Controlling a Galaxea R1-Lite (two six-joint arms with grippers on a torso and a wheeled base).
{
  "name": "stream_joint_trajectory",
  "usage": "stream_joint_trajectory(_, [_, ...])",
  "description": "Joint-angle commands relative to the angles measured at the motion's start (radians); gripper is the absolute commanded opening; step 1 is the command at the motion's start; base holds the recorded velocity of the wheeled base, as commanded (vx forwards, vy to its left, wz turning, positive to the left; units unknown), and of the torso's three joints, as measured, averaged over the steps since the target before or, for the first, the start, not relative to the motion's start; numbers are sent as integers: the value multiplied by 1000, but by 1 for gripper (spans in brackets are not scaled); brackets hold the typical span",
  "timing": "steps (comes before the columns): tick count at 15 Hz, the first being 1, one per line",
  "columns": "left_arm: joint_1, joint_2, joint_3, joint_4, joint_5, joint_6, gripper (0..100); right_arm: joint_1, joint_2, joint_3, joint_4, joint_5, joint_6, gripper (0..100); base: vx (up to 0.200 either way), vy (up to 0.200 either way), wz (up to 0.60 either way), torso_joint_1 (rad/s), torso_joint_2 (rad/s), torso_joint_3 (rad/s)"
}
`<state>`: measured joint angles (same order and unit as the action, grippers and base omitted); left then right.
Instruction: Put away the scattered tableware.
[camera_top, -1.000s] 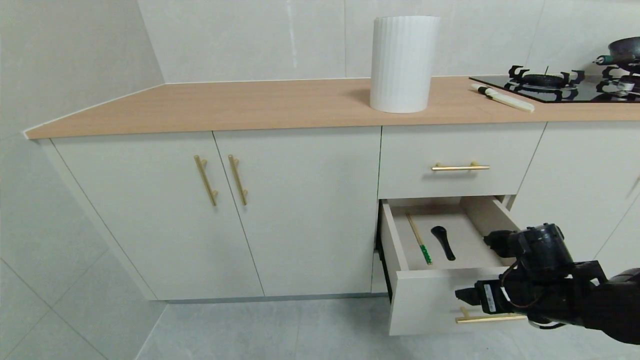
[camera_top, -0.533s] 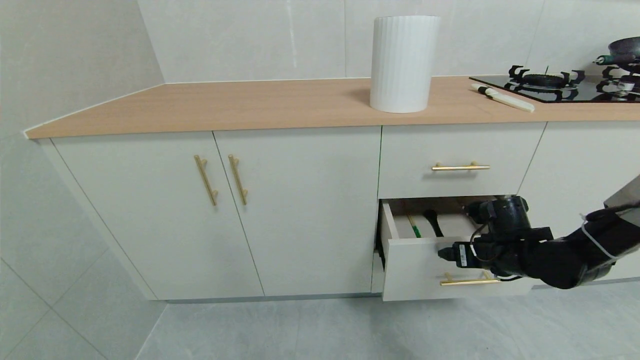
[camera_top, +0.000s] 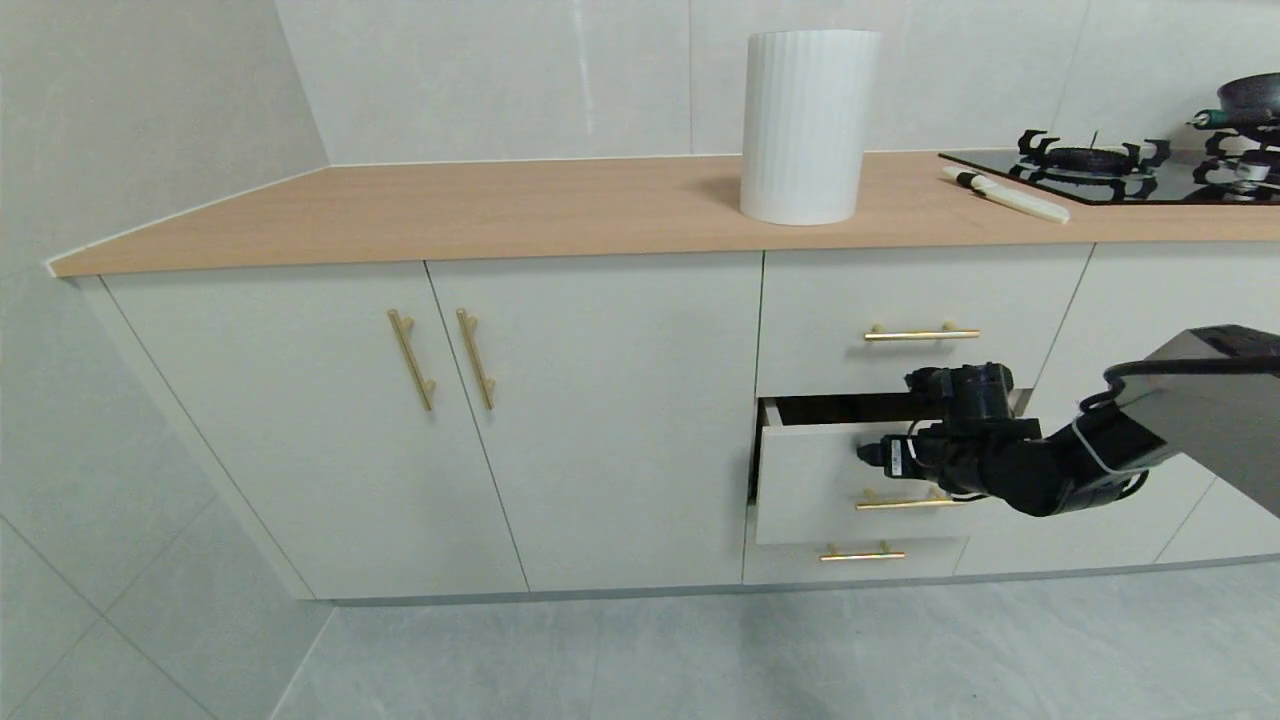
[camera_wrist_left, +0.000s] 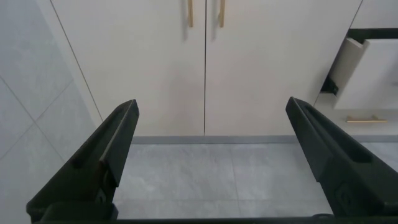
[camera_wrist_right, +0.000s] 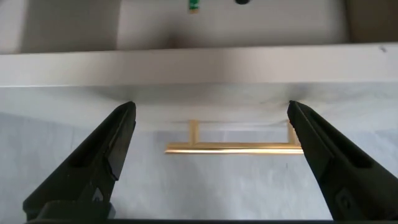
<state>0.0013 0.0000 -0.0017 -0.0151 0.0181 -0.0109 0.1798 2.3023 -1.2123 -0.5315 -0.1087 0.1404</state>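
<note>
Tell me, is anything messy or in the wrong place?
Yes, two things. The drawer sits partly open, with a dark gap above its front and the open right gripper at it. A white tool lies loose on the counter beside the stove, not put away.

We observe the right gripper (camera_wrist_right: 211, 107) with jaws spread, facing the drawer front (camera_wrist_right: 199, 186); the gold handle (camera_wrist_right: 236, 148) lies between them.
</note>
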Motion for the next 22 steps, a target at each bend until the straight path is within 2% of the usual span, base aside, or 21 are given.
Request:
stream_joint_trajectory(1, [0,0,0,0,0,0,100,-19,62,-29,-45,15,4,100,0,0,0,0,0,0])
stream_joint_trajectory(4, [0,0,0,0,0,0,100,-23,104,-30,-168,21,4,100,0,0,0,0,0,0])
stream_joint_trajectory(7, [0,0,0,0,0,0,100,-25,132,-73,-177,14,13,100,0,0,0,0,0,0])
stream_joint_trajectory(10, [0,0,0,0,0,0,100,-20,155,-115,-219,1,93,100,0,0,0,0,0,0])
stream_joint_trajectory(15, [0,0,0,0,0,-1,100,-20,197,-168,-278,-55,100,100,0,0,0,0,0,0])
stream_joint_trajectory(22, [0,0,0,0,0,0,100,-20,198,-182,-297,-62,102,100,0,0,0,0,0,0])
